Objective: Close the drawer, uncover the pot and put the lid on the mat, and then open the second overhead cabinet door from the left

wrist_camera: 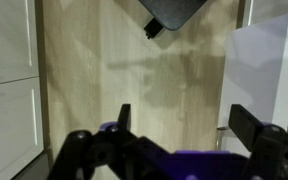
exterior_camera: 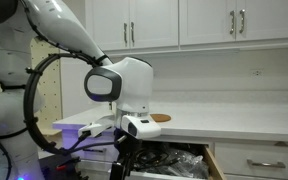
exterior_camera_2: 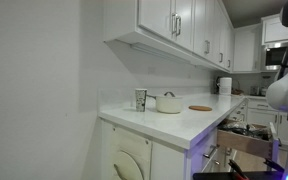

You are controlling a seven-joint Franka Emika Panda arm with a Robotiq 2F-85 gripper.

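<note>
The gripper (wrist_camera: 184,125) reaches in from the bottom edge, its two dark fingers (wrist_camera: 124,118) spread wide with nothing between them. Beyond them lies a pale wood-grain surface (wrist_camera: 134,60). A black angular object (wrist_camera: 174,12) sits far ahead of the gripper. White panelled fronts (wrist_camera: 9,90) flank its left and a plain white panel (wrist_camera: 269,70) its right.

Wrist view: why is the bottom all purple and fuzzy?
Wrist view: purple light glows on the blurry open black gripper; a soft shadow crosses the pale wooden floor. In an exterior view, the same purple glow shows near the open white drawer.
</note>
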